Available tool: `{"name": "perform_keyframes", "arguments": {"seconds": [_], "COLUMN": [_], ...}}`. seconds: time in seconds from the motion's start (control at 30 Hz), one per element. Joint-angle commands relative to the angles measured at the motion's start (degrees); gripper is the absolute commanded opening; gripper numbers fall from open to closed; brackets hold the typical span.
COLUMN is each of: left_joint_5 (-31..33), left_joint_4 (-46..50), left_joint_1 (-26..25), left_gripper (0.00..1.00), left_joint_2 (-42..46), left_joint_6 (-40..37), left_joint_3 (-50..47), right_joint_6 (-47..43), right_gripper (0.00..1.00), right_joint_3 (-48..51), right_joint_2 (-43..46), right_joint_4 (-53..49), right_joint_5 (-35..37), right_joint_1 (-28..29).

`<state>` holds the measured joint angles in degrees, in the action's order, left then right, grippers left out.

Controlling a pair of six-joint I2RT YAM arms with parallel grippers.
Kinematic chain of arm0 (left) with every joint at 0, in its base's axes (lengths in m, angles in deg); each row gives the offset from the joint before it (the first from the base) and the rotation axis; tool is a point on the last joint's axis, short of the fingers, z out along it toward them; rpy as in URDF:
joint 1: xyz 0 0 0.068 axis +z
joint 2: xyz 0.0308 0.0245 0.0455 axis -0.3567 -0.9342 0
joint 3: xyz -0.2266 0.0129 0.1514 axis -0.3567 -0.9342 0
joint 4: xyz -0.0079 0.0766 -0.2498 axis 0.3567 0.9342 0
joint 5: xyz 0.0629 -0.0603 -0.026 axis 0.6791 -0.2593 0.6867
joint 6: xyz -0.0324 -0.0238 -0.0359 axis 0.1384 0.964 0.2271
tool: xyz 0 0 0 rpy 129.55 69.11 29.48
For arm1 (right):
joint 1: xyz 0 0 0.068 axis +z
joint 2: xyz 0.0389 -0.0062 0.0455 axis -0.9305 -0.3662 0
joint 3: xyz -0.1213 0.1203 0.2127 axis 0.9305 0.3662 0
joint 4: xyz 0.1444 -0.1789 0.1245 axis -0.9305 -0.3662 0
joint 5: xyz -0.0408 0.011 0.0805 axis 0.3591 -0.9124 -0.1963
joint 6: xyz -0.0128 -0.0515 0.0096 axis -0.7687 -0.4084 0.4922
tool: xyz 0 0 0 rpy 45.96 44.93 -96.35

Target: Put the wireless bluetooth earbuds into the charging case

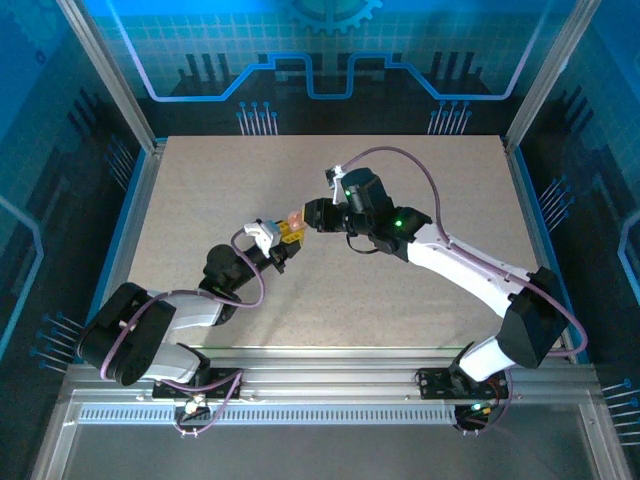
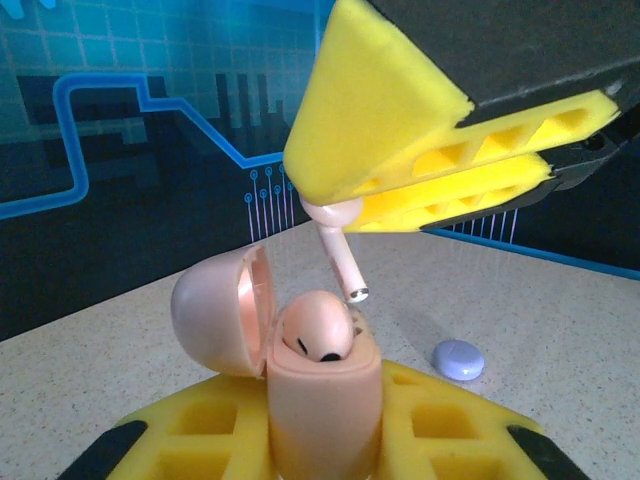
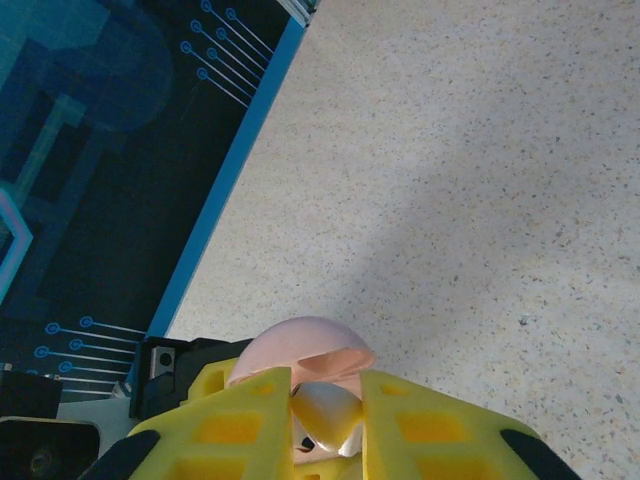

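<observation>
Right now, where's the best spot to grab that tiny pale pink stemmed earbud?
Pinch its rounded head from the sides, coming from above, as the right gripper does. The pale pink stemmed earbud then hangs stem-down, its stem free to slide into the open pale pink charging case beneath it.

The head of the pink earbud (image 2: 341, 258) is buried inside the right claw (image 2: 328, 204), and the base of the open pink case (image 2: 322, 405) is cut off at six o'clock.
</observation>
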<state>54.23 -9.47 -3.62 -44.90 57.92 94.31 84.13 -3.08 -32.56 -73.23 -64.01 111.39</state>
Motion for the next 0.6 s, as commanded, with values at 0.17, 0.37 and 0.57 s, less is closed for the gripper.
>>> {"name": "perform_keyframes", "arguments": {"seconds": [0.17,0.37,0.57], "left_joint_5": [0.60,0.95,1.30], "left_joint_4": [-3.73,-4.12,-5.21], "left_joint_1": [-0.27,-0.27,-0.21], "left_gripper": [0.23,0.23,0.23], "left_joint_2": [0.09,0.01,-0.06], "left_joint_6": [0.98,1.36,1.88], "left_joint_3": [0.73,0.83,0.82], "right_joint_6": [0.93,1.18,0.72], "right_gripper": [0.21,0.21,0.21], "right_joint_3": [0.35,0.61,0.96], "right_joint_2": [-0.13,-0.23,-0.03], "right_joint_4": [3.77,3.10,1.57], "right_joint_5": [-1.63,-1.84,-0.86], "right_joint_1": [1.16,1.51,2.07]}}
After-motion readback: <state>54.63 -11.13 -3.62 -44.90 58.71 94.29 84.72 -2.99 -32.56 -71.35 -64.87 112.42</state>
